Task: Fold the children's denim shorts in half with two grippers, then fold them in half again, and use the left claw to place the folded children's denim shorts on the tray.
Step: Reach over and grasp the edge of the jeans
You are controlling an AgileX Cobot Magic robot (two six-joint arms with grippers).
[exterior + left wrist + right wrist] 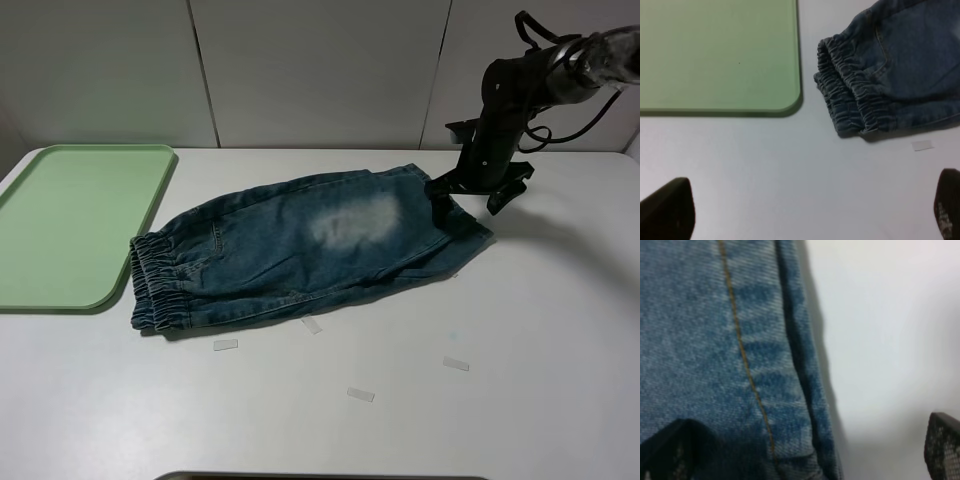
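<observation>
White counter [560,300] carries four small pale strips [361,395], lying apart from one another. Grey panelled wall [320,70] behind.

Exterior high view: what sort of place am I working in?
Probably a lab test bench, not a home: bare white table, plain panelled wall, small tape markers near the denim shorts.

Bulky matte-black right arm [497,105], hung with loose black cables [546,131] looping off its upper link; near the top a greyish, blurred section, possibly bare metal. Right end effector [468,198] black and angular, built of flat bracket-like plates. Fingertips [943,446] dark, with a fine dotted, mesh-like texture. Of the left end effector [807,215], only two black rounded tips, one faintly speckled with pale dots.
</observation>
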